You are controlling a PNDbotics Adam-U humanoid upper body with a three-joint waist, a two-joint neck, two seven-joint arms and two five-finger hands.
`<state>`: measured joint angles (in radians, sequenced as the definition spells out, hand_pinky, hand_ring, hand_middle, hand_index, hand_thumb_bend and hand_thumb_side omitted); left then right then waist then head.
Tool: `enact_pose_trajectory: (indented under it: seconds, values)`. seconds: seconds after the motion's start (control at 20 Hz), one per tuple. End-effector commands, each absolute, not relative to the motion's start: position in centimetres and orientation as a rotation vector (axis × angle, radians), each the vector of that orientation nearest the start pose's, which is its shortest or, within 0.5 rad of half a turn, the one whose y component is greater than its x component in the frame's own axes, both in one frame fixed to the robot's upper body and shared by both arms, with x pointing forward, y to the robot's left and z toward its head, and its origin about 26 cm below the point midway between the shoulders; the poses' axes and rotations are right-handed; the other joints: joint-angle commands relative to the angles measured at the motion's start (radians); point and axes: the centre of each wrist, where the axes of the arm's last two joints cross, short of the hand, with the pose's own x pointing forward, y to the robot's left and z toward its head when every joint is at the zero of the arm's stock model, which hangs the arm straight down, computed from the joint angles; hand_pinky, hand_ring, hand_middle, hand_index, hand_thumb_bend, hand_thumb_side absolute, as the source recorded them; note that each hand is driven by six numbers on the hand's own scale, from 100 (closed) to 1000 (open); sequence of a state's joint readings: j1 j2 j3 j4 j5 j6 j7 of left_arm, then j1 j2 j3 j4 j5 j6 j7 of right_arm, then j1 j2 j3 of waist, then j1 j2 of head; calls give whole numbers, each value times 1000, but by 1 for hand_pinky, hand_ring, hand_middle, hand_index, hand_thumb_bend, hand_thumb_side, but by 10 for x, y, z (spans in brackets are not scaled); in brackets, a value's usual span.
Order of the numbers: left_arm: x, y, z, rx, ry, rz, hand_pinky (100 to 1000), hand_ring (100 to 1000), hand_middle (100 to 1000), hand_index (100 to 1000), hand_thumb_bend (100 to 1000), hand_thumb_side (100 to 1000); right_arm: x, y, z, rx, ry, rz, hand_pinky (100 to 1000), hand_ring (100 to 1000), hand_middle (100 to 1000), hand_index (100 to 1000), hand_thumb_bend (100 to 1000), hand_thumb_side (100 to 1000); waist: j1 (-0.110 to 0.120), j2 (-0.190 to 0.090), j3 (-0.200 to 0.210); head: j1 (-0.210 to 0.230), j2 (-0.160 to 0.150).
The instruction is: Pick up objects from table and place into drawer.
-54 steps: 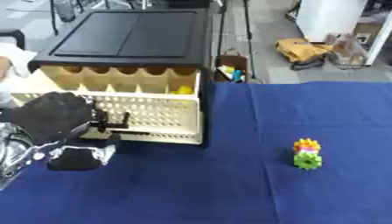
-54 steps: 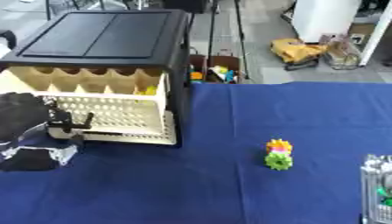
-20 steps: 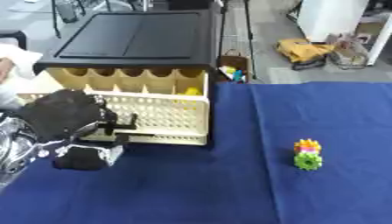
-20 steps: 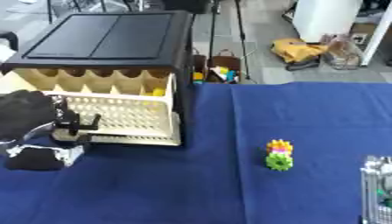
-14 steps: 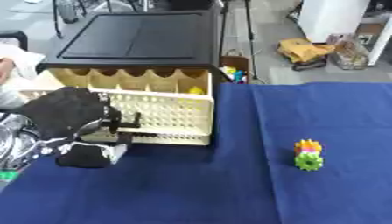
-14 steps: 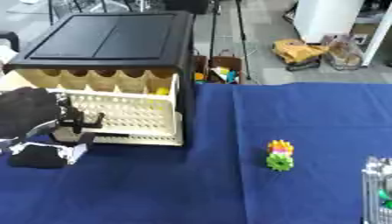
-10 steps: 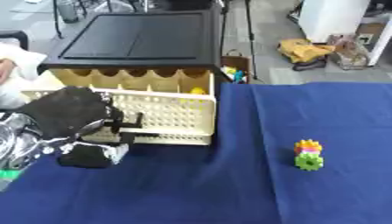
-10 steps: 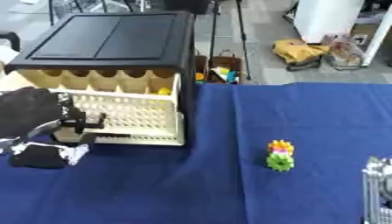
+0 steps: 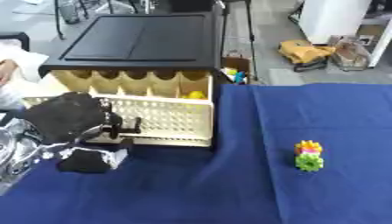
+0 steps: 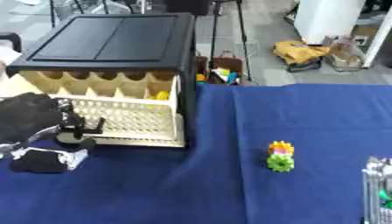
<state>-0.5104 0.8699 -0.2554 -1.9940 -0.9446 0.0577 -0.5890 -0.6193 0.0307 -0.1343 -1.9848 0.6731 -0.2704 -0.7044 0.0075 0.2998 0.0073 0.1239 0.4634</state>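
Reaching in from the left edge, the left robot hand [image 9: 70,123] was at the front of the cream drawer [image 9: 157,120], its black fingers curled round the dark handle [image 9: 122,130] there. The drawer stood pulled out from under the black cabinet [image 9: 138,40], and its perforated front panel faced the camera. Inside, a row of scalloped dividers showed, with a small yellow thing [image 9: 196,94] in the rightmost compartment. The task's toy [image 9: 309,155], a stack of gear-shaped pieces with yellow on top, pink in the middle and green below, stood on the blue-covered counter [image 9: 229,188], well apart from the drawer to its right and untouched. The right eye view alone showed the right robot hand [image 10: 377,192] as a silver shape at the lower right corner; whether its fingers were straight or curled could not be told. The left eye view did not show that hand.
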Motion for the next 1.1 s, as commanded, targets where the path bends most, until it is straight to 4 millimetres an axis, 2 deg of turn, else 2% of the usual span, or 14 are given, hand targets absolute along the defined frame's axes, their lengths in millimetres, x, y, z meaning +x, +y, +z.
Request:
enact_pose_trajectory:
  seconds: [0.05,0.25,0.4,0.5,0.6,0.8,1.1]
  values:
    - [299,264,269,1294,-1341,-1835,100,100,100,538,113,828,317,-200,277,903,3003,686,678,521,473,749,100,1000,-1,-19,2,1,-13]
    - [299,264,266,1273,-1339,-1843,100,100,100,565,125,844,317,-199,277,900,3003,686,678,521,473,748,100,1000,-2,-20,5,1,-15]
    - [299,264,267,1248,-1359,-1844,100,100,100,692,149,911,317,-199,278,899,3001,686,677,521,474,748,100,1000,-3,-22,6,1,-14]
    - [299,265,268,1226,-1379,-1839,100,100,118,723,193,944,317,-198,278,898,3001,686,677,521,474,748,100,1000,-4,-22,8,1,-15]
    - [299,265,268,1209,-1389,-1836,100,100,173,757,224,992,317,-198,278,897,3001,686,677,521,474,748,100,1000,-4,-22,8,1,-15]
    - [299,265,269,1197,-1404,-1832,100,100,276,835,253,1000,317,-198,278,898,3002,684,678,521,473,748,100,1000,-4,-21,9,1,-13]
    - [299,265,269,1175,-1408,-1840,100,100,293,864,270,1000,317,-199,278,899,3002,685,678,520,473,748,100,1000,-4,-20,9,1,-13]
